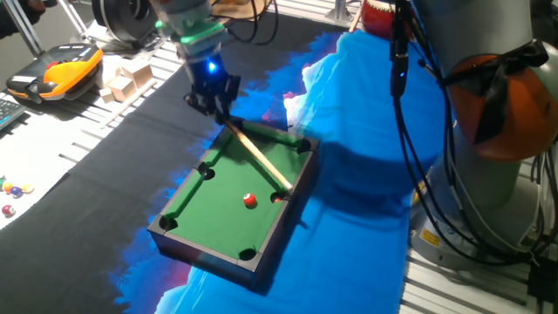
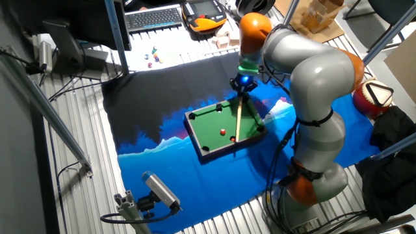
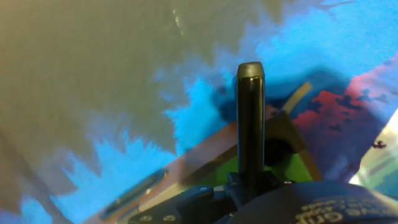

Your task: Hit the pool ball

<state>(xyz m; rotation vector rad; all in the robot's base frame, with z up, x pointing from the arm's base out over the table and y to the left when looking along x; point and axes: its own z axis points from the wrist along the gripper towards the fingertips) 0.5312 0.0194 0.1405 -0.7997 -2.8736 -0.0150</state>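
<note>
The miniature green pool table (image 1: 228, 188) stands on the blue and black cloth, also in the other fixed view (image 2: 214, 121). The tiny red pool ball (image 1: 250, 201) lies on the felt near the right side pocket, also in the other fixed view (image 2: 223, 132). My gripper (image 1: 215, 103) hangs over the table's far corner, shut on a wooden cue stick (image 1: 260, 157). The cue slants down over the felt. Its tip lies a little to the right of the ball, apart from it. In the hand view one black finger (image 3: 250, 118) shows above the table's rim (image 3: 186, 163); the ball is out of view there.
Small multicoloured balls (image 1: 12, 188) lie in a cluster at the far left. Wooden blocks (image 1: 127, 78) and an orange and black device (image 1: 59, 70) sit behind the cloth. The arm's base and cables (image 1: 488, 131) fill the right. A keyboard (image 2: 155, 17) lies at the back.
</note>
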